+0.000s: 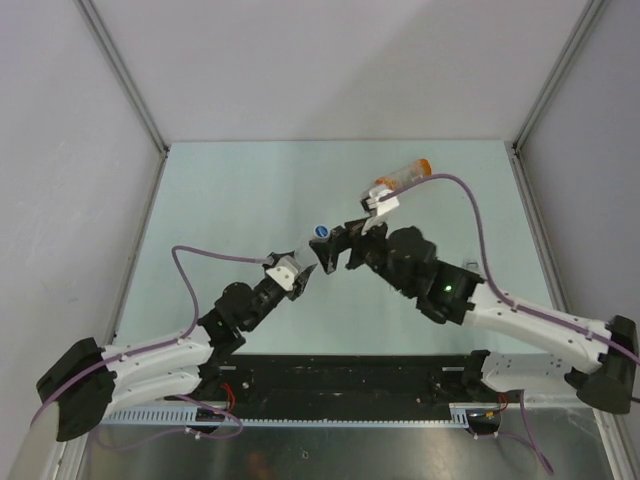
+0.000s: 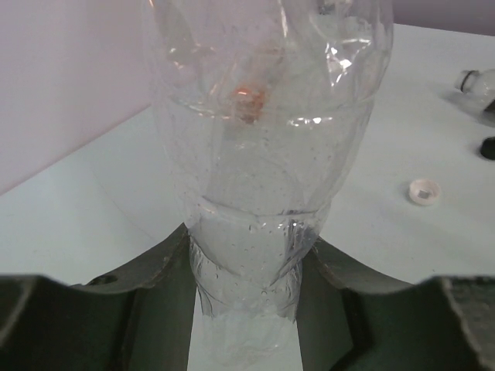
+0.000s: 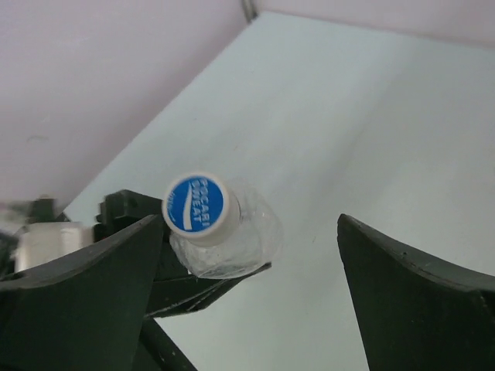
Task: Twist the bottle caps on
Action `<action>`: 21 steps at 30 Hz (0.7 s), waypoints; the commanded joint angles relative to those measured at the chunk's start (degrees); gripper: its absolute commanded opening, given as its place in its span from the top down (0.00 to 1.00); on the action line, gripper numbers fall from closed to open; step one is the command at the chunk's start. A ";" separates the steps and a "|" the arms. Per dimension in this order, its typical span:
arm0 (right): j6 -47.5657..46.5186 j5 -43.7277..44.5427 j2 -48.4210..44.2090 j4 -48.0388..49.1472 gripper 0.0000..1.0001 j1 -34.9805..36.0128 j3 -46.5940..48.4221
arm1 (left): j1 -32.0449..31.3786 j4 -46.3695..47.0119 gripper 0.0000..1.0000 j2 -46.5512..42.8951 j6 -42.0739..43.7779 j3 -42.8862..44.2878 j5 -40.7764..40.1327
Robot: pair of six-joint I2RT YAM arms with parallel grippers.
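Right wrist view shows the right gripper [image 3: 251, 232] spread wide about the blue-topped white cap [image 3: 197, 205], which sits on the neck of the clear bottle [image 2: 255, 193]. The left gripper [image 2: 251, 263] pinches that bottle's body. One cap seems on, though I cannot tell how tight. A loose white cap [image 2: 423, 191] and a black cap [image 2: 487, 147] lie at three o'clock of it, so two bottles look left to do, among them the orange-tinted bottle [image 1: 405, 178] at one o'clock.

Robot test cell, lab-type. Plain grey wall panels [image 1: 330, 60] w/ aluminium corner posts [image 1: 121, 70] beyond and either side of left gripper [image 1: 308, 260] and right gripper [image 1: 337, 247]. Pale green tabletop [image 1: 230, 190] beneath. Slotted cable duct [image 1: 300, 421] in front.
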 commanded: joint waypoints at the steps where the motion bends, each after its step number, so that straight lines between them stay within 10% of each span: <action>1: -14.23 -23.63 -7.57 -0.18 0.01 -4.65 2.11 | 0.24 1.61 1.00 -3.38 -3.44 -2.92 6.65; 12: -49.95 -63.14 -16.06 -23.80 0.13 -11.26 2.07 | 8.34 -10.27 1.00 -12.96 -1.24 -2.62 35.63; 21: -47.19 -70.90 -14.55 -17.63 0.21 -13.60 2.05 | 9.73 -15.33 1.00 -12.38 1.80 -1.29 45.15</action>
